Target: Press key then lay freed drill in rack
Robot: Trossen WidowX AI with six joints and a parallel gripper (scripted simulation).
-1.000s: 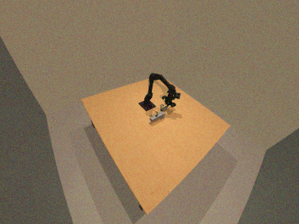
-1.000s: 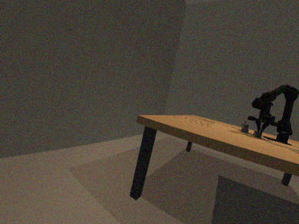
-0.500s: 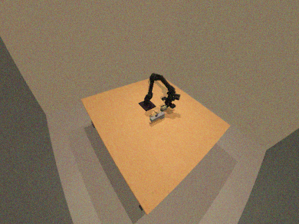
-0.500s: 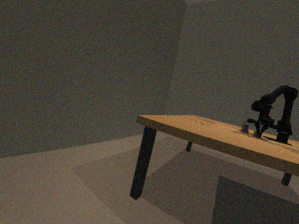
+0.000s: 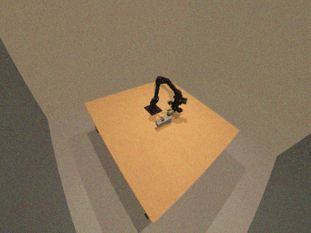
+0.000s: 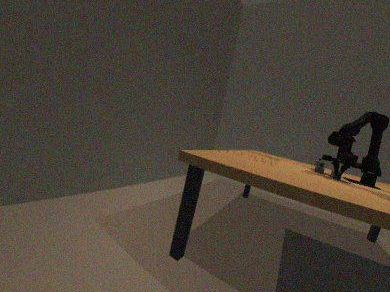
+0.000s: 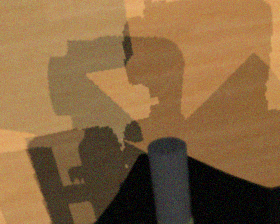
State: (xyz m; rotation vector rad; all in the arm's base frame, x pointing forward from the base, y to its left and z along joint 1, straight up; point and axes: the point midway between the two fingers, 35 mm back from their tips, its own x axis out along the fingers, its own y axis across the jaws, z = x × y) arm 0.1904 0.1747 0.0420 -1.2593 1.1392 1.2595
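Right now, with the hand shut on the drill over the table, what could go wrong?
1. The hand is shut on the drill, a smooth bluish cylinder seen lengthwise in the wrist view; it might slip or tilt during transport.
2. The grey fixture sits right beside the hand on the table, so a sideways swing could clip it.
3. The top and exterior views show the objects very small, so alignment over the rack is hard to check.

You had no readable text, label, brand, number or sign in any view; the faint marks on the table (image 6: 260, 158) in the exterior view were too blurred to read; the drill (image 7: 170, 180) in the wrist view bore no lettering.
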